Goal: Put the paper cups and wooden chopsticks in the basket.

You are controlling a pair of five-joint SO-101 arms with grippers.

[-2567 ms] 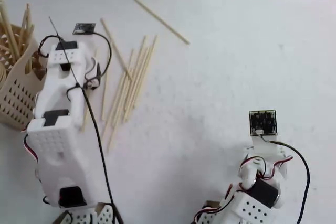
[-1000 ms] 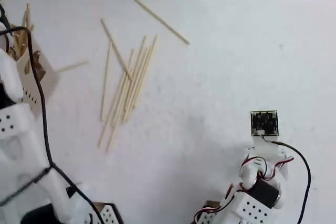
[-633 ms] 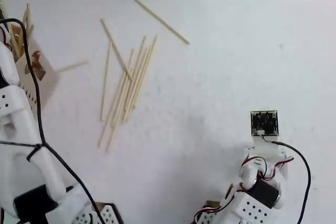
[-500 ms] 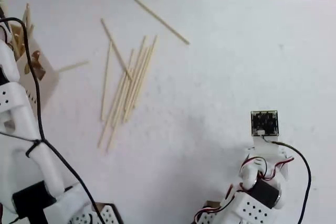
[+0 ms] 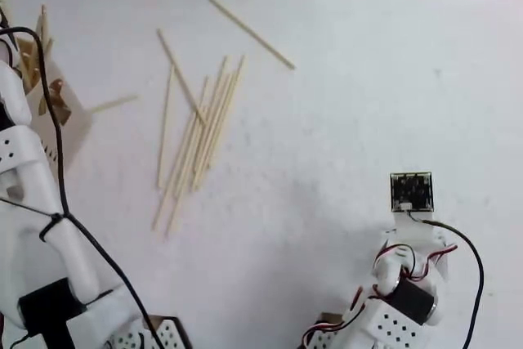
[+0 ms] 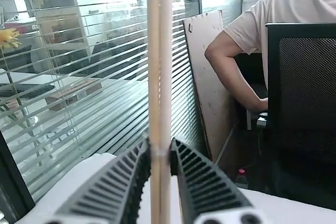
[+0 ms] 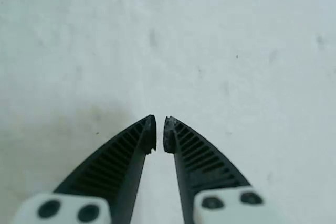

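My left gripper (image 6: 159, 149) is shut on two wooden chopsticks (image 6: 159, 51), which stand upright between its fingers, high above the table. In the high view the left arm (image 5: 29, 169) rises along the table's left edge, in front of the cream basket (image 5: 59, 124), which holds several chopsticks (image 5: 39, 38). A loose pile of chopsticks (image 5: 200, 128) lies on the white table to the right of the basket. One chopstick (image 5: 252, 33) lies apart at the back, and a short piece (image 5: 113, 104) lies near the basket. My right gripper (image 7: 159, 129) is shut and empty just above bare table.
The right arm (image 5: 406, 288) sits folded at the front right, with its camera board (image 5: 409, 191) facing up. The white table (image 5: 368, 104) has free room across its right half. Behind the left gripper are window blinds (image 6: 79, 87) and a black chair (image 6: 304, 103).
The left arm has left the pile, swung to the left edge by the basket and lifted. In the last half second it has barely shifted. The right arm has not moved.
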